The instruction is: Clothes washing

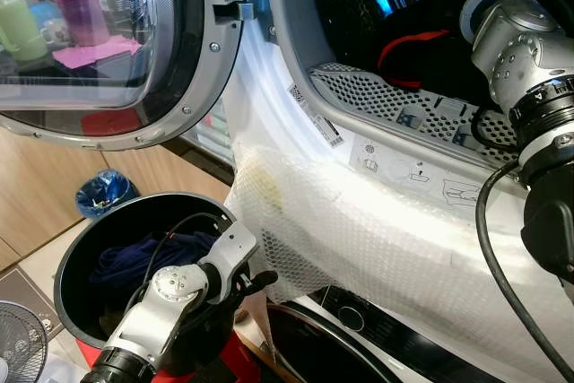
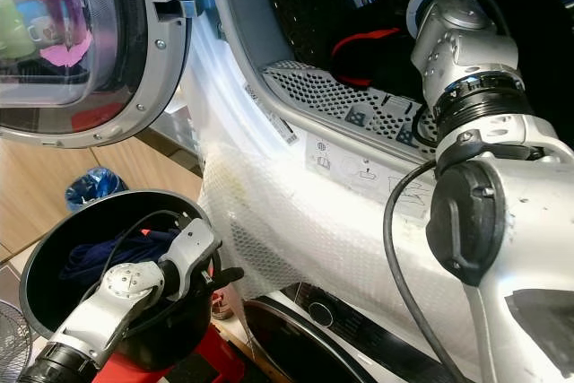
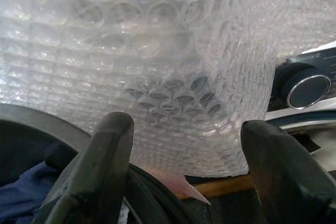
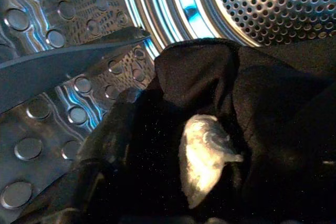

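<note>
Reaching into perforated steel drum (image 4: 273,3), right gripper (image 4: 157,145) jaws open at black garment (image 4: 273,103); left gripper (image 3: 184,166) jaws apart before bubble wrap (image 3: 131,51), above round black basket (image 1: 72,266).

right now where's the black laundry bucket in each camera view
Left eye view: black laundry bucket at lower left, dark blue clothes inside, left gripper at its rim.
Right eye view: lower left too, rim at.
Left wrist view: curved dark rim along one edge behind a finger.
Right wrist view: not in it; that camera looks into the drum.
Shared landmark: the bubble wrap beside the bucket.
</note>
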You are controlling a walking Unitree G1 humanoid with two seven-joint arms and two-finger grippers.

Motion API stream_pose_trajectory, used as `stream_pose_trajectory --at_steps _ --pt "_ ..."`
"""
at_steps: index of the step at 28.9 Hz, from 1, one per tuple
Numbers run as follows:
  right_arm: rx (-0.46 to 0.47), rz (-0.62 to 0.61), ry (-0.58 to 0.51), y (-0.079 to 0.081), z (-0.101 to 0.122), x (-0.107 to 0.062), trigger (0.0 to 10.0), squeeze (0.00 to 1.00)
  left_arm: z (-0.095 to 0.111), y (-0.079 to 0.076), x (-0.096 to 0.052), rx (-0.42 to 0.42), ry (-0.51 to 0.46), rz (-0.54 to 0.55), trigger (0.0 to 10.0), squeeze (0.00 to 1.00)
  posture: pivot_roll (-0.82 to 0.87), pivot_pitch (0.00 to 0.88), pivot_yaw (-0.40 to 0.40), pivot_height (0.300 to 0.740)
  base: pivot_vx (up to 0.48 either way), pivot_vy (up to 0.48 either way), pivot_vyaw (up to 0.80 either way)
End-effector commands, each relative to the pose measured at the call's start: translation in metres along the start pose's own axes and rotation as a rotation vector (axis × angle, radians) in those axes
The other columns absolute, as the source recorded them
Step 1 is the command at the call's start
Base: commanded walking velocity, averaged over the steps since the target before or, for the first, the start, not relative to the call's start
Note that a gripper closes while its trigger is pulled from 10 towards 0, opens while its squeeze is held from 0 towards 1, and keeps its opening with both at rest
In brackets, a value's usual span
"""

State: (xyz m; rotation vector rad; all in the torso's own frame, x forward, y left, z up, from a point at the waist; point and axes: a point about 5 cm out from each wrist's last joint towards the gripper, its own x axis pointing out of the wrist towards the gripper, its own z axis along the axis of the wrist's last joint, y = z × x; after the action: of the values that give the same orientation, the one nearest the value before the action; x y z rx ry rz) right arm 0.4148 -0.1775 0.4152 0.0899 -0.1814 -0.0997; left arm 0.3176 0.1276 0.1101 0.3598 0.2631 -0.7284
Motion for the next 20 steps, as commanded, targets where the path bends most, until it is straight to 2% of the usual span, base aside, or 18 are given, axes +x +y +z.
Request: stream_pose_trajectory --at_steps 1,2,3,5,7,9,10,14,16,20 --pt "0.039 0.028 -0.058 0.007 0.025 -0.003 10.0 0.94 -0.001 -0.001 0.0 0.011 0.012 -0.011 10.0 0.0 0.1 0.03 0.008 0.74 0.0 0.0 0.0" --pt "0.039 0.028 -0.058 0.007 0.025 -0.003 10.0 0.94 -0.001 -0.001 0.0 0.011 0.012 -0.011 10.0 0.0 0.1 0.03 0.008 0.74 0.0 0.0 0.0" --pt "0.04 0.029 -0.064 0.006 0.027 -0.004 10.0 0.0 -0.001 -0.001 0.0 0.011 0.012 -0.011 10.0 0.0 0.1 0.03 0.008 0.74 0.0 0.0 0.0" --pt "0.036 0.028 -0.073 0.005 0.029 -0.004 10.0 0.0 -0.001 -0.001 0.0 0.008 0.013 -0.01 10.0 0.0 0.1 0.031 0.008 0.74 0.0 0.0 0.0" --pt "-0.01 0.001 -0.124 -0.008 0.042 -0.007 10.0 0.0 -0.001 0.0 -0.001 0.002 0.014 -0.01 10.0 0.0 0.1 0.04 0.007 0.74 0.0 0.0 0.0" --pt "-0.025 -0.013 -0.136 -0.014 0.045 -0.008 10.0 0.0 -0.001 0.0 -0.001 0.002 0.015 -0.01 10.0 0.0 0.09 0.045 0.006 0.74 0.0 0.0 0.0" --pt "-0.021 -0.029 -0.142 -0.022 0.045 -0.009 10.0 1.0 -0.002 0.0 -0.002 0.0 0.018 -0.01 10.0 0.0 0.09 0.045 0.005 0.74 0.0 0.0 0.0" --pt "-0.029 -0.096 -0.154 -0.046 0.043 -0.019 10.0 1.0 -0.005 -0.002 -0.003 -0.005 0.027 -0.015 10.0 0.0 0.08 0.055 0.005 0.74 0.0 0.0 0.0" --pt "-0.008 -0.099 -0.156 -0.048 0.04 -0.026 10.0 1.0 -0.005 -0.002 -0.003 -0.007 0.03 -0.017 10.0 0.0 0.08 0.06 0.004 0.74 0.0 0.0 0.0" --pt "0.012 -0.113 -0.165 -0.051 0.026 -0.052 10.0 1.0 -0.007 -0.003 -0.004 -0.01 0.037 -0.024 10.0 0.0 0.08 0.066 0.004 0.74 0.0 0.0 0.0"
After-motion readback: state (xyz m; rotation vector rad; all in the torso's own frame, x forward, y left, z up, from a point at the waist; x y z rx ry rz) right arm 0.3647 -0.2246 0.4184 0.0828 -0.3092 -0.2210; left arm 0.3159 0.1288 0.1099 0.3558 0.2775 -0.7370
